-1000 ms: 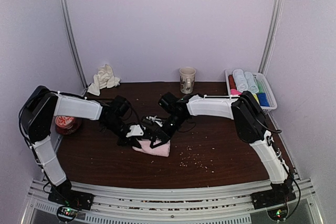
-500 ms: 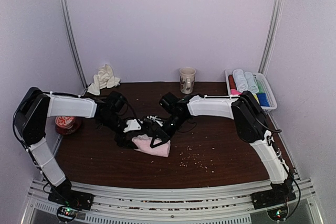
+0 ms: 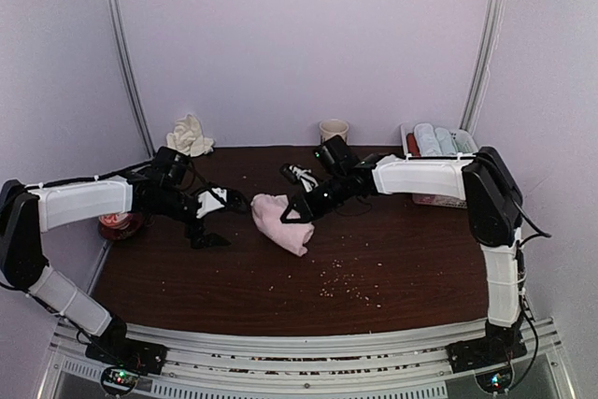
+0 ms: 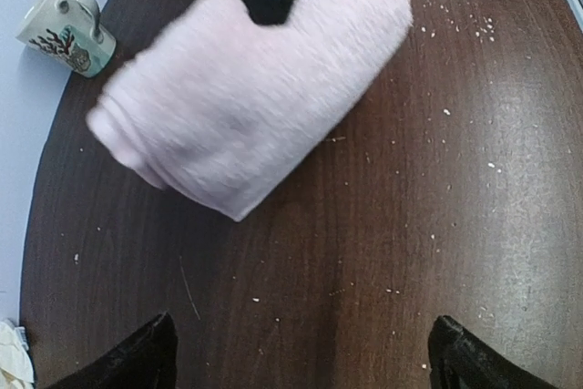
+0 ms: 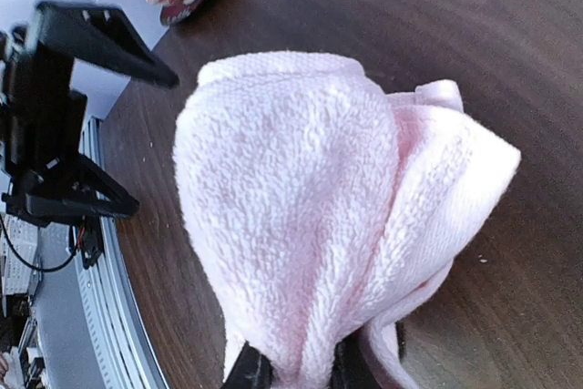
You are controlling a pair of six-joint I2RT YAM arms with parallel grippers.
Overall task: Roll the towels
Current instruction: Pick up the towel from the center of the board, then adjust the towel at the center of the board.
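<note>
Pale pink towel (image 3: pixel 280 221) front and centre: thick looped terry, bunched into a fat soft roll, one end rounded and folded, a loose hem poking out beside it. It's mid-desk (image 3: pixel 402 263), slanting down from the right end effector (image 3: pixel 297 212), whose thin black fingers (image 5: pixel 246 375) are pinched tight on the cloth's edge, only fabric between them. Whether the towel's low end rests on the wood, I can't tell. Over to the left end effector (image 3: pixel 210 223): spread wide, dark fingertips (image 4: pixel 146 362) far apart, only bare wood grain between them, and it stands near the towel without touching it. The desk is dark brown, slightly glossy, dotted with pale crumbs (image 3: pixel 341 282). In the back left corner the cream-white towel (image 3: pixel 189 135) lies in a crumpled heap against the wall. A ceramic mug (image 3: pixel 333 130) with a printed pattern stands at the back edge, middle
</note>
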